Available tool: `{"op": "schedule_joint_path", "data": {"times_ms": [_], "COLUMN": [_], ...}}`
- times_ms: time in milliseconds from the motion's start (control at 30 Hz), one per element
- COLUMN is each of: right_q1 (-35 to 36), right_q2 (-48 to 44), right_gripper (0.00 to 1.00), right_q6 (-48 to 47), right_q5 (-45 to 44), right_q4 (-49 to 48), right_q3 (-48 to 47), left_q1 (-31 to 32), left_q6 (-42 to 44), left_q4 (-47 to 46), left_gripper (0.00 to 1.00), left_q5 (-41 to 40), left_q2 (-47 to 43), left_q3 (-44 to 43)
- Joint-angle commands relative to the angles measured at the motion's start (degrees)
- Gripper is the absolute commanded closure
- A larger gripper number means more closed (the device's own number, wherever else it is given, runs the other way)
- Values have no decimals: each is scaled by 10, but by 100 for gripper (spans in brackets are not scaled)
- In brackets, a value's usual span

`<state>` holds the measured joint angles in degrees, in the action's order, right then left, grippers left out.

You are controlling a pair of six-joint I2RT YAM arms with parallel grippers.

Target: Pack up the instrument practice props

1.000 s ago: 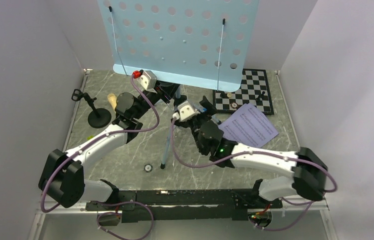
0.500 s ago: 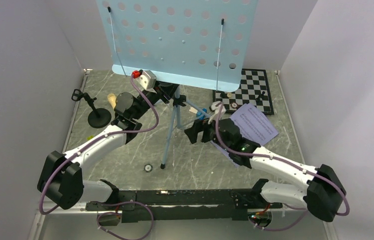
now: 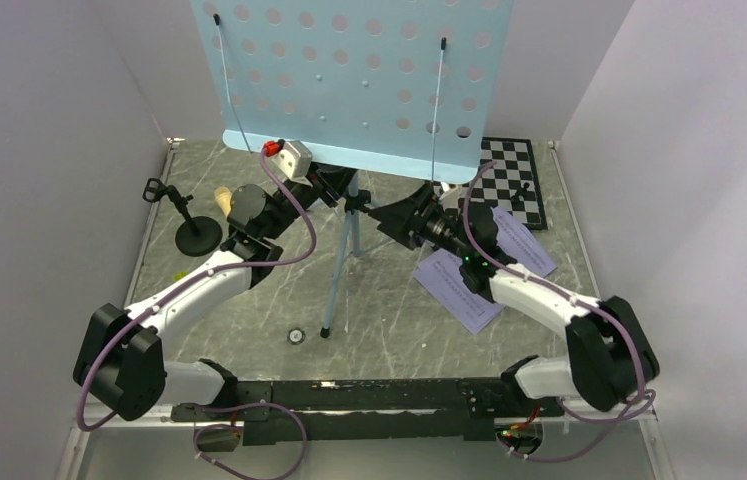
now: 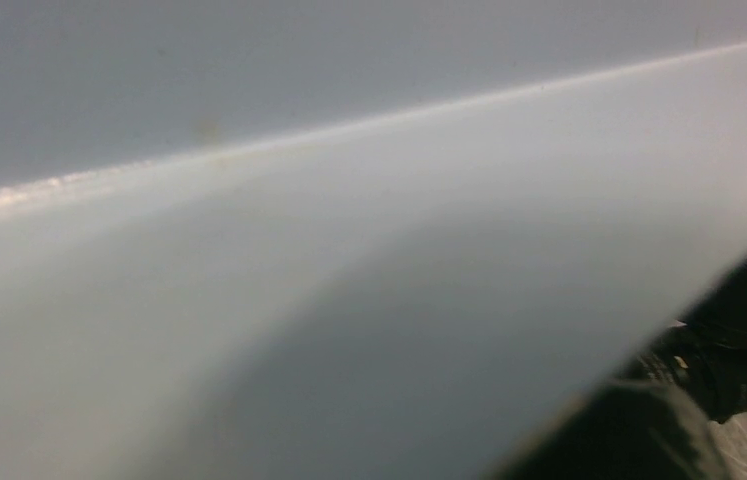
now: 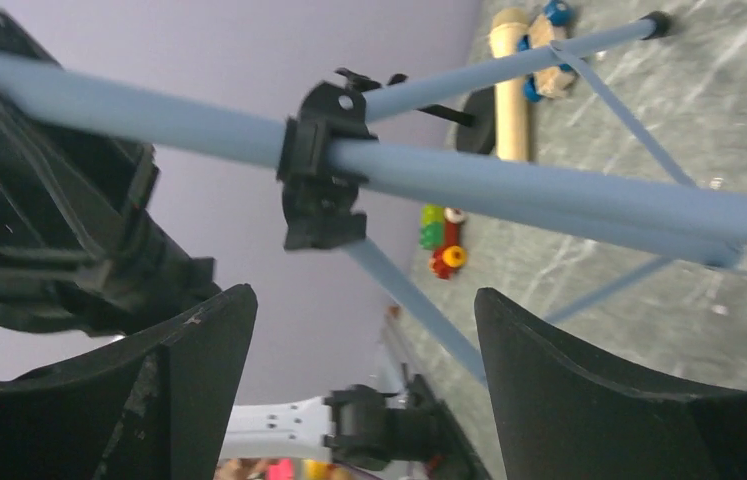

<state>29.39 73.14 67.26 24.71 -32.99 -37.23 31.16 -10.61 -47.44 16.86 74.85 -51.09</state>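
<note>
The light-blue perforated music stand (image 3: 349, 80) stands on its tripod at the back centre. My left gripper (image 3: 335, 186) is tucked under its desk, shut on the top of the pole (image 3: 347, 245). The left wrist view shows mostly a pale blurred surface (image 4: 349, 250). My right gripper (image 3: 389, 216) points left at the pole, open, with its jaws (image 5: 361, 300) wide and just short of the black collar (image 5: 319, 165). Lavender sheet-music pages (image 3: 457, 288) lie partly under the right arm. The tan microphone (image 3: 222, 197) lies beside the black mic stand (image 3: 197, 237).
A chessboard (image 3: 514, 185) with pieces lies at the back right. Small coloured toy blocks (image 5: 444, 242) sit on the left of the table behind the tripod legs (image 5: 639, 110). A small round item (image 3: 296, 336) lies near the front tripod foot. White walls enclose three sides.
My right arm has swung back and left, and its gripper has turned to face the stand's pole with its jaws slightly narrower. More of the lavender page is uncovered. My left arm has stayed put.
</note>
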Motion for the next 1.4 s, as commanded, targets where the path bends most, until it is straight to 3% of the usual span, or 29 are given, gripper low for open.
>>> {"op": "schedule_joint_path", "data": {"times_ms": [0,267,567,867,900,1033,1167,1367], "right_q1": [-7,-6,-6,-6,-6,-5,18,56], "right_q2": [60,126,150,159,155,119,71,13], "right_gripper": [17,27,56,95,100,100,100,100], "right_q6": [141,199,205,167,144,-39,-308,-560], "right_q5": [57,63,68,85,87,63,-80,-251], "right_q4": [-135,-193,-207,-184,-160,-1,150,89], "right_q3": [-46,-77,-95,-116,-122,-164,-190,-106], "left_q1": [-7,-5,-4,-2,-2,-2,-2,-2], "left_q6": [7,19,15,21,19,20,18,13], "left_q4": [68,71,65,70,71,75,78,75], "left_gripper": [100,100,100,100,100,100,100,100], "left_q5": [-38,-33,-31,-30,-30,-29,-32,-31], "left_q2": [7,10,14,13,13,15,19,25], "left_q3": [17,15,15,18,19,19,22,26]}}
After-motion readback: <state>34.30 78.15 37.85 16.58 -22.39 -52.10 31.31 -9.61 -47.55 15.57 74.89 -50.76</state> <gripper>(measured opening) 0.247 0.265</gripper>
